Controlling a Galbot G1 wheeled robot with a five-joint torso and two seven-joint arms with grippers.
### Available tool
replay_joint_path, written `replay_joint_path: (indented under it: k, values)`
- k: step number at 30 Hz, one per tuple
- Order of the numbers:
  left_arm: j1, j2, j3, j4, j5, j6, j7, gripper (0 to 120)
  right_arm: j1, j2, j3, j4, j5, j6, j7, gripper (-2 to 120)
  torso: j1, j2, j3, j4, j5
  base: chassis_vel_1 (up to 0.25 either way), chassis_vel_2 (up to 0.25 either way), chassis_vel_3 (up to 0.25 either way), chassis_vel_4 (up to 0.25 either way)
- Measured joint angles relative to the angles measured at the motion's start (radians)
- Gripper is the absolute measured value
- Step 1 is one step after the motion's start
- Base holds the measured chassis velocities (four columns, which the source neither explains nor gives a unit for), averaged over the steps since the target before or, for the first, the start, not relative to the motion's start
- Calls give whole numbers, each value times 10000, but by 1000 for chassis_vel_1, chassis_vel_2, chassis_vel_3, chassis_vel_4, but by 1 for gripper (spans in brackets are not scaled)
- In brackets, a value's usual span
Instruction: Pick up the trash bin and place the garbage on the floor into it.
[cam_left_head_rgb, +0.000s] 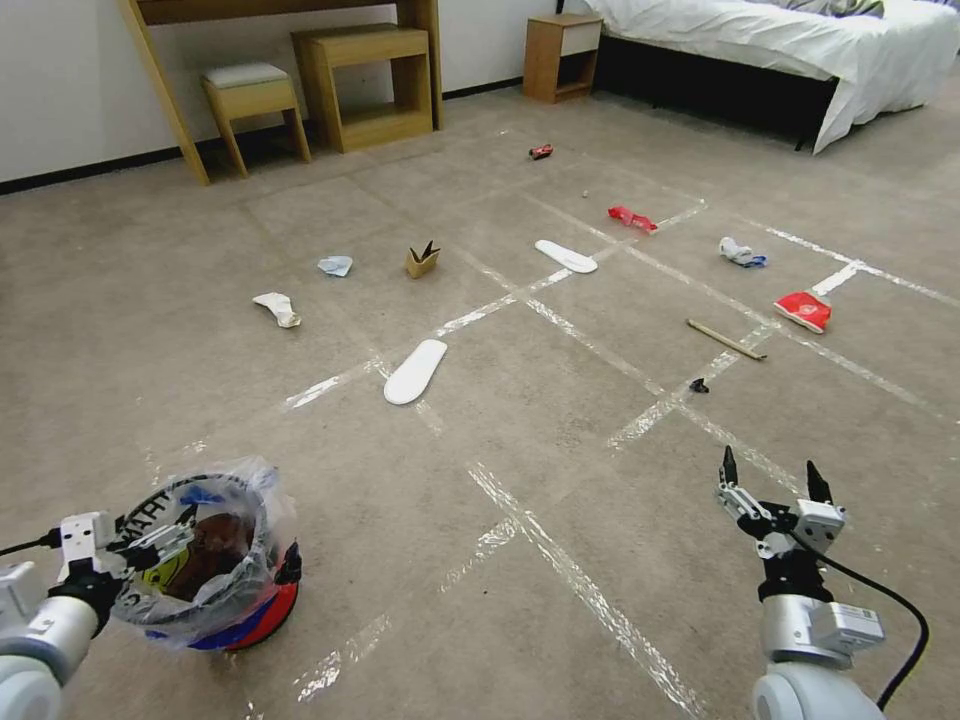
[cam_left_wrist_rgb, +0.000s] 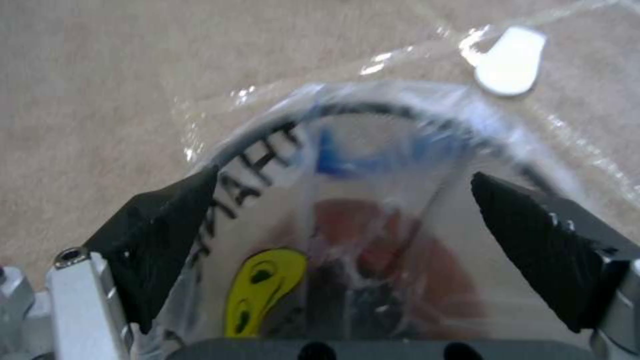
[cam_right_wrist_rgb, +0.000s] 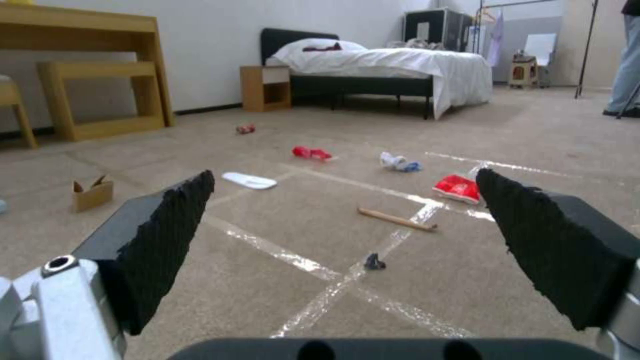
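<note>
The trash bin (cam_left_head_rgb: 215, 570) is sitting low at the robot's left side, on or just above the carpet (cam_left_head_rgb: 560, 480); I cannot tell which. It is lined with a crinkly clear bag, and something dark red is lying inside it. The left gripper (cam_left_head_rgb: 225, 555) is reaching across the bin's mouth, with one finger at the near rim and the other black finger (cam_left_head_rgb: 289, 566) showing over the opening. In the left wrist view the two fingers (cam_left_wrist_rgb: 163, 240) are standing wide apart, with the bag-covered bin (cam_left_wrist_rgb: 373, 210) between them. I cannot tell whether they are really pressing on the rim.

The right gripper (cam_left_head_rgb: 772, 482) is hanging over the carpet at the robot's right, its fingers spread open and holding nothing.

The garbage is lying farther out, across the tape grid. One white slipper (cam_left_head_rgb: 415, 371) is lying nearest the bin, and a second slipper (cam_left_head_rgb: 565, 256) is lying beyond it. A white tissue (cam_left_head_rgb: 278, 308) and a torn tan carton (cam_left_head_rgb: 422, 260) are lying to the left. To the right are lying a wooden stick (cam_left_head_rgb: 725, 340), a small dark scrap (cam_left_head_rgb: 698, 385), a red packet (cam_left_head_rgb: 803, 311) and a red wrapper (cam_left_head_rgb: 632, 218). A crushed red can (cam_left_head_rgb: 541, 151) is lying far back, toward the bed (cam_left_head_rgb: 800, 45).
</note>
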Motion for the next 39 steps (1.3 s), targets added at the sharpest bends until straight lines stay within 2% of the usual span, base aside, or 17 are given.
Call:
replay_joint_path:
  k: [2,10,18,39]
  values:
    - [-153,273,25,459,-189,13,-17,100,-13,5,-5,-19,1,-9,5,100,0,0,0,-1,0,0,0,0,0]
    - [-465,466,106,1053,-261,-76,32,100,-5,24,-38,-138,-10,-61,45,100,0,0,0,0,2,0,0,0,0]
    - [-642,469,281,1138,-288,19,-17,100,81,24,-24,-116,94,-204,106,100,0,0,0,0,1,0,0,0,0]
    - [-717,623,398,1335,-353,220,-239,100,125,38,-37,-269,90,-216,168,100,0,0,0,0,1,0,0,0,0]
